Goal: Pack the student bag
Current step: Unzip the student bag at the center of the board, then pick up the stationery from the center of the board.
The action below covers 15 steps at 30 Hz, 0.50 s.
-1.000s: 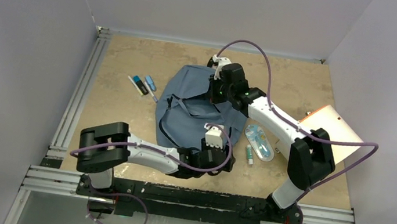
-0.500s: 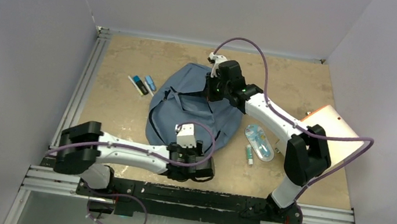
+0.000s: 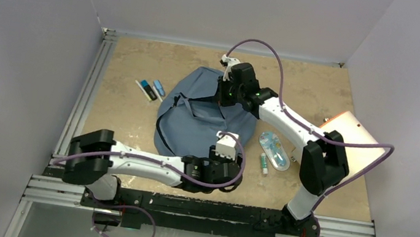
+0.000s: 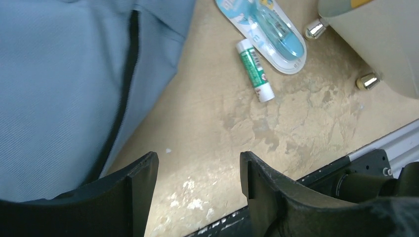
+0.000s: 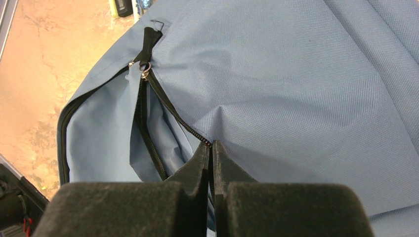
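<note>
Slate-blue fabric backpack [image 3: 204, 121] lies flat at the middle of the tan mottled desk [image 3: 124, 137], a little toward the far edge. Its black zipper is run open across the backpack's middle, from near its left edge to the right claw, and the mouth gapes there.

Right claw [image 5: 211, 148] sits over the backpack's far-right part. Its jaws are pressed together on the zipper edge, pinching the upper lip of the mouth. The zipper track runs from the pinch out to a small metal ring pull [image 5: 144, 66].

Left claw [image 4: 197, 168] hangs low by the backpack's near edge, jaws spread, nothing between them but bare desk. From its wrist view the backpack fills the left side.

Loose items:
- A green-and-white stick tube [image 4: 254, 70] lies ahead of the left claw and to its right, just off the backpack's right side. Its long axis runs roughly near to far.
- A clear blister pack with a blue item inside [image 4: 269, 29] lies just beyond the tube.
- A beige folder [image 3: 350, 141] sits at the right edge.
- Small blue and black markers [image 3: 151, 90] lie left of the backpack.

We judge the packing barely begun; we cannot see what is inside. The left arm is nearer the tube, and its claw would have to close across the tube's length. The mouth then lies back to that claw's left, across the backpack's middle.
</note>
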Each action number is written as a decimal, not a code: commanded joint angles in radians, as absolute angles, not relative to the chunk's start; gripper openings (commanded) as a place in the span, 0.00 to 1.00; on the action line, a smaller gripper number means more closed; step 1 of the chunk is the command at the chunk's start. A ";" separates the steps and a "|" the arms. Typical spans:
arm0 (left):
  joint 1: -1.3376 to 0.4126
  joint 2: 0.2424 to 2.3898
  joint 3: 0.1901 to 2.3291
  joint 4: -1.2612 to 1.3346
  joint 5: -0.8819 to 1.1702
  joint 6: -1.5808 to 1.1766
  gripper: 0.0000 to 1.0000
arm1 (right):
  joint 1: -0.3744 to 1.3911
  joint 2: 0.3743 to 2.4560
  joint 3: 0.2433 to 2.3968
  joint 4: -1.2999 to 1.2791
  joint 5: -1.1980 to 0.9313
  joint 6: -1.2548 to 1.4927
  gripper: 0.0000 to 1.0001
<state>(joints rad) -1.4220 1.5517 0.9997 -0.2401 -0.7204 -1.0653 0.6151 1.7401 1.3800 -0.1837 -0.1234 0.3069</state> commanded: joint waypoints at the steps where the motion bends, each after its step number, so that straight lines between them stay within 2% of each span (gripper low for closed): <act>1: -1.383 1.632 1.061 -0.029 -0.628 -0.923 0.61 | 0.614 1.718 1.456 -0.154 -0.125 0.311 0.00; 9: -1.296 1.746 1.112 0.110 -0.474 -0.833 0.62 | 0.613 1.720 1.477 -0.167 -0.106 0.298 0.00; 15: -1.285 1.879 1.273 0.031 -0.461 -0.797 0.64 | 0.611 1.739 1.503 -0.182 -0.098 0.267 0.00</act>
